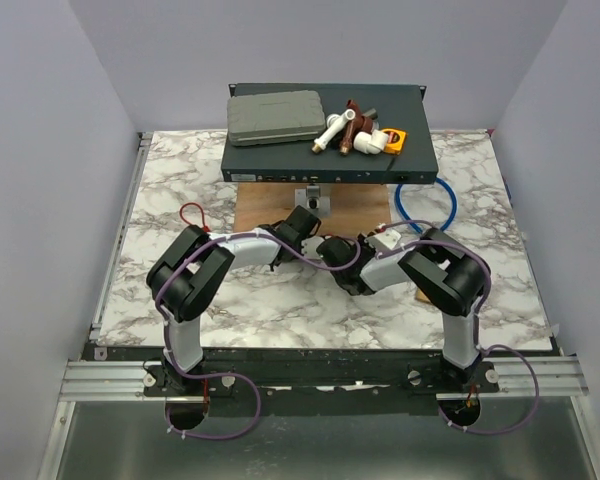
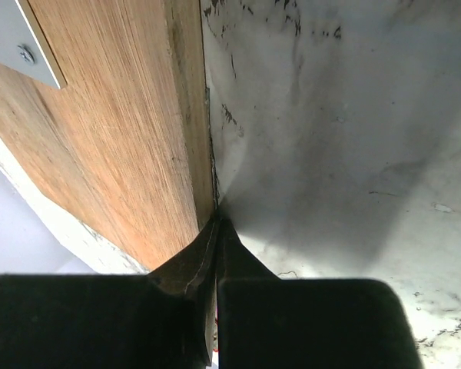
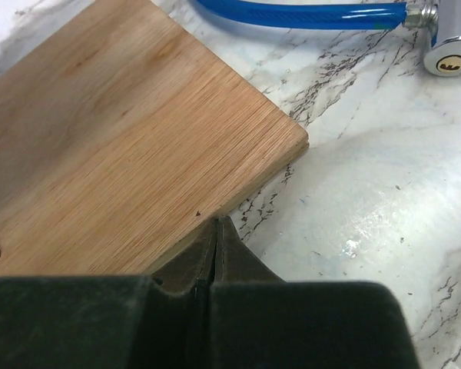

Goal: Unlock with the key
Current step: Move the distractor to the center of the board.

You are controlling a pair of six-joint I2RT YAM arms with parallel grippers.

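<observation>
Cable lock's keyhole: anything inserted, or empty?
Empty. In the right wrist view the cable lock shows its bare brass keyhole, nothing inserted.

Marble-patterned table (image 1: 280, 305), plain lavender walls (image 1: 50, 150)

A white marble-patterned table (image 1: 180, 180) with dark veins carries a flat dark metal rack-mount box (image 1: 330, 165) along its far edge. On the box's left half lies a grey rectangular plastic case (image 1: 277, 117). Just right of the case sit white plastic pipe fittings (image 1: 330, 131), touching brown cylindrical pieces (image 1: 352, 120), with a small yellow tape measure (image 1: 395, 138) beside them.
</observation>
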